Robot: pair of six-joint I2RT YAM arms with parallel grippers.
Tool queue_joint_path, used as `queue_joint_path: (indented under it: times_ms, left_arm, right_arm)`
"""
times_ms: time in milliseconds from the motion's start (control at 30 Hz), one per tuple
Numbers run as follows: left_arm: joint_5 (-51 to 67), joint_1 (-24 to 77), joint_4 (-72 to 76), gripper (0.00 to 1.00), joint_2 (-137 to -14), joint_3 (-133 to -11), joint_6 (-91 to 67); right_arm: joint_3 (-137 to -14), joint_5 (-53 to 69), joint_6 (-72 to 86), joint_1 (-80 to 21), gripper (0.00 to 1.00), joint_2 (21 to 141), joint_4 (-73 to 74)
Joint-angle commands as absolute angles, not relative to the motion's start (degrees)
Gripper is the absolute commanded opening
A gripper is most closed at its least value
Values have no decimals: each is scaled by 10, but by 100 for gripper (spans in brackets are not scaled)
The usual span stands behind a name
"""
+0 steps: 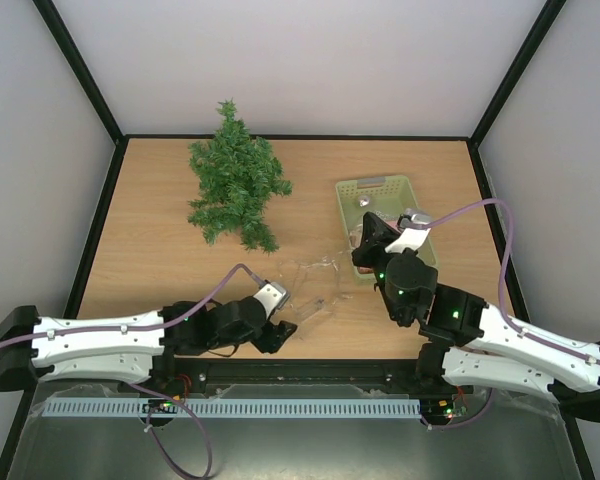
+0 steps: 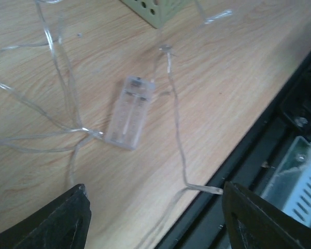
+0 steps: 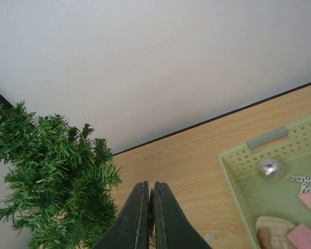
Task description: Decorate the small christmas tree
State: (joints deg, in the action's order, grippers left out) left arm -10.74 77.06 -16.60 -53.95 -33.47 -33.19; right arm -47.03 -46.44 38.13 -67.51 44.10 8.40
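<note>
The small christmas tree [image 1: 235, 185] [image 3: 46, 176] stands at the back left of the wooden table, dark green and bristly. A clear light string [image 1: 310, 270] lies looped on the wood between the arms, its clear battery box [image 2: 129, 111] lying flat. My left gripper [image 1: 280, 335] [image 2: 153, 218] hovers low near the front edge, open and empty, one strand of the string passing between its fingers. My right gripper [image 1: 366, 238] [image 3: 151, 184] is raised by the basket's left side, pointing toward the tree. It is shut and empty.
A pale green basket [image 1: 375, 183] [image 3: 233, 171] sits at the right, holding a silver ball [image 3: 270, 168], a silver word ornament and pink pieces [image 3: 308, 199]. Its corner [image 2: 155, 10] shows in the left wrist view. A black rail [image 2: 280, 119] borders the table's front.
</note>
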Motion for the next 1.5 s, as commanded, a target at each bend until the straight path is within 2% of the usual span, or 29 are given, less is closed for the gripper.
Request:
queue_joint_path:
  times_ms: [0, 200, 733, 1000, 1100, 1233, 1300, 1467]
  left_arm:
    - [-164, 735, -147, 68, -554, -325, -362]
    - [-115, 662, -61, 65, -546, -294, -340]
    - [-79, 572, 120, 58, -718, -285, -255]
    - [-34, 560, 187, 56, -784, -290, -242]
    - [-27, 561, 196, 44, -798, -297, -243]
    - [-47, 560, 168, 14, -781, -311, -241]
    - [-73, 560, 102, 4, -751, -335, -240]
    - [-169, 560, -53, 2, -615, -408, -240]
  right_arm:
    - [-481, -470, 367, -673, 2, 426, 63]
    - [-464, -454, 366, -672, 2, 411, 57]
    - [-464, -433, 351, -672, 2, 405, 50]
    - [-464, -432, 348, -672, 2, 401, 48]
    - [-465, -431, 345, -672, 2, 405, 45]
    - [-462, -428, 340, -672, 2, 407, 43]
    - [-465, -428, 336, -672, 2, 405, 43]
    - [-486, -422, 307, -672, 2, 391, 32]
